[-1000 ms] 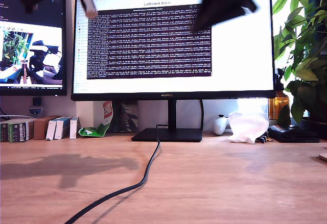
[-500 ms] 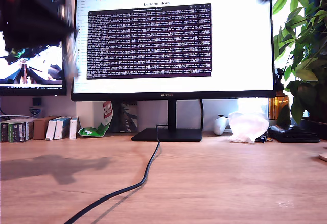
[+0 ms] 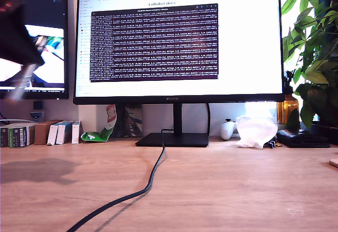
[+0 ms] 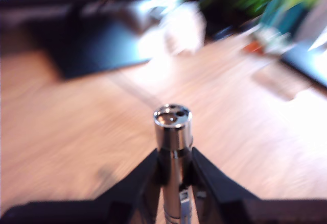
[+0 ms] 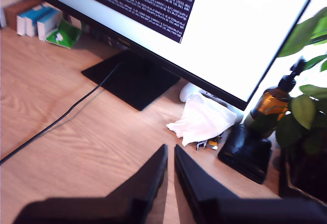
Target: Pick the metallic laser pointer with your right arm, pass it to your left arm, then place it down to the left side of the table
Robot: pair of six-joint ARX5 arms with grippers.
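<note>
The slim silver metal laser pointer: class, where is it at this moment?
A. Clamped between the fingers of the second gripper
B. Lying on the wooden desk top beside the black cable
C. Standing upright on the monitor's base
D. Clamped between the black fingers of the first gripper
D: the first wrist view shows the slim silver metal laser pointer pinched between the black fingers of my first gripper, while my second gripper is shut with nothing between its fingers.

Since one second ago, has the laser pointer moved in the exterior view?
Yes. The laser pointer, held by my first gripper, has gone down and toward the exterior view's left: from the top edge of the big monitor to before the small monitor.
</note>
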